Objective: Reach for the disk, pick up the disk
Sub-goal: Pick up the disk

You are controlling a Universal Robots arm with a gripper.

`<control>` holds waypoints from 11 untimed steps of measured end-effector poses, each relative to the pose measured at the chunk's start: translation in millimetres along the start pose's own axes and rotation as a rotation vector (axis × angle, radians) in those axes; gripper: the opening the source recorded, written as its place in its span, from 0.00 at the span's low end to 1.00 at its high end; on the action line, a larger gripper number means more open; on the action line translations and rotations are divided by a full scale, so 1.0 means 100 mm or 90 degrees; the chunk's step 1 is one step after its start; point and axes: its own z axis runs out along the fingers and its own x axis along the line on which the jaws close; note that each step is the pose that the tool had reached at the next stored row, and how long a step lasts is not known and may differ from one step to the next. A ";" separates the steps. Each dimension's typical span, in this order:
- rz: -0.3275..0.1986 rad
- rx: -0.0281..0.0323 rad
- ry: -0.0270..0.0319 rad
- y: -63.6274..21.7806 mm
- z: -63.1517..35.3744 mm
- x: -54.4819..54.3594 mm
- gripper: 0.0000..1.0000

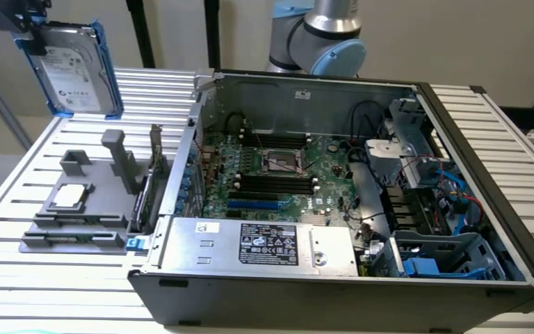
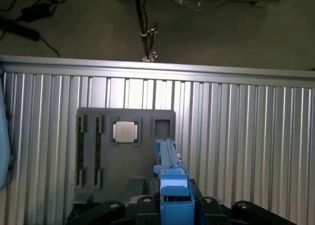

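Note:
The disk point(image 1: 70, 66), a silver-grey drive with a white label in a blue carrier, hangs upright in the air at the exterior view's far left, above the slatted table. My gripper point(image 1: 38, 36) is shut on its upper edge. In the wrist view the disk point(image 2: 171, 178) shows edge-on as a blue strip, clamped between the dark fingers point(image 2: 145, 203) of the gripper point(image 2: 174, 204). It is well clear of the table and touches nothing else.
Below the disk a grey fixture point(image 1: 67, 223) lies on the slatted metal table point(image 1: 7, 278), with a small square processor chip point(image 1: 70, 197) in a pocket. The open computer case point(image 1: 341, 181), with its power-supply box point(image 1: 259, 243), stands to the exterior view's right. The arm's base point(image 1: 321, 35) is behind the case.

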 end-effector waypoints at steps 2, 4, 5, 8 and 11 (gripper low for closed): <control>0.000 0.0001 -0.0033 -0.093 -0.051 0.01 0.33; 0.000 0.0002 -0.0067 -0.182 -0.100 0.02 0.33; 0.000 0.0002 -0.0084 -0.226 -0.125 0.03 0.33; 0.000 0.0004 -0.0136 -0.361 -0.200 0.05 0.33; 0.000 0.0006 -0.0183 -0.495 -0.281 0.07 0.33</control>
